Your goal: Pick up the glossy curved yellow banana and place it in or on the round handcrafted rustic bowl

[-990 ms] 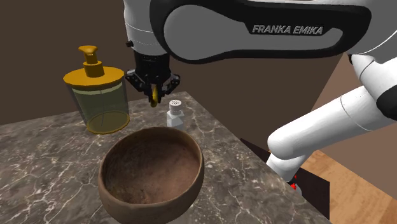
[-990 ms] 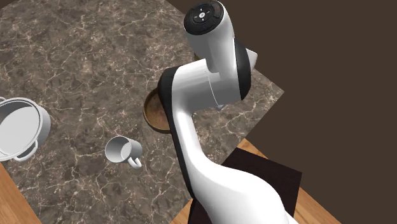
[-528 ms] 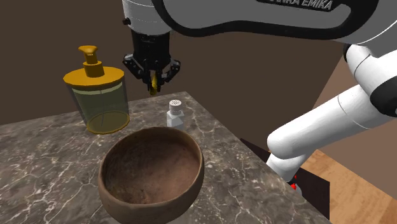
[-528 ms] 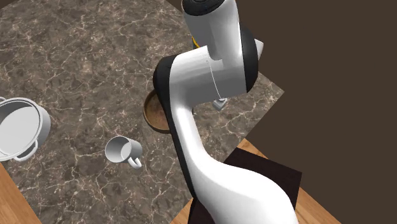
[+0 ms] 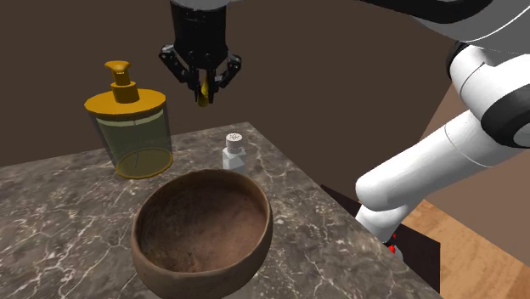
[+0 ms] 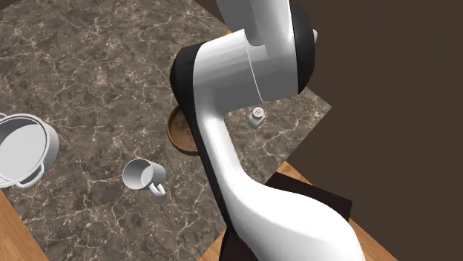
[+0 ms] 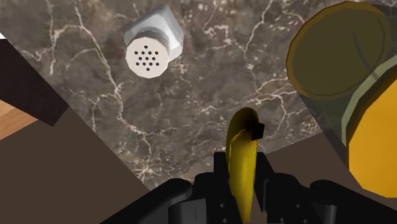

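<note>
Aloft over the far end of the dark marble counter [image 5: 51, 212], the black gripper [image 5: 202, 81] clamps the yellow banana [image 7: 242, 156] between its two fingers, the fruit jutting down past the fingertips. A white shaker [image 5: 233, 153] stands on the counter below and slightly aside, beside an amber dispenser jar [image 5: 132, 127]. The brown rustic bowl [image 5: 204, 222] sits nearer the shoulder camera, well apart from the banana.

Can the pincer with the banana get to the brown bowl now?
Probably yes. The pincer holds the banana high up; the brown bowl is open on top, and the white shaker stands lower, off to one side.
</note>
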{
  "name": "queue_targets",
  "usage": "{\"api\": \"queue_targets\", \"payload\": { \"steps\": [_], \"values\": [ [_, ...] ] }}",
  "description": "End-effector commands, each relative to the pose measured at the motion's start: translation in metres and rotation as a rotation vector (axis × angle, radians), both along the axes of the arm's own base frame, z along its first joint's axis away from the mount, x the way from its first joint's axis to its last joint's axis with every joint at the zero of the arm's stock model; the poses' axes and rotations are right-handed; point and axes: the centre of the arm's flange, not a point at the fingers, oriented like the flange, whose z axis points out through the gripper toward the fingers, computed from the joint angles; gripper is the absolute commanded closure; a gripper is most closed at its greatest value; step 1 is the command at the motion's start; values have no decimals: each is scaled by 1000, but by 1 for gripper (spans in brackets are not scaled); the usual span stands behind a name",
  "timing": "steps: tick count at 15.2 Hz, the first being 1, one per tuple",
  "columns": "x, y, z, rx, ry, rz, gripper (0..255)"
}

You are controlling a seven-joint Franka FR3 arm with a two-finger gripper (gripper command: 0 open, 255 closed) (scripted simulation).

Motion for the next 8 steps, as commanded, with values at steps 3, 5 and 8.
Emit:
{"api": "queue_targets", "payload": {
  "steps": [3, 5, 8],
  "values": [
    [0, 1, 21, 0, 0, 0, 255],
    [0, 1, 27, 0, 0, 0, 255],
    [-30, 26, 26, 0, 0, 0, 255]
  ]
}}
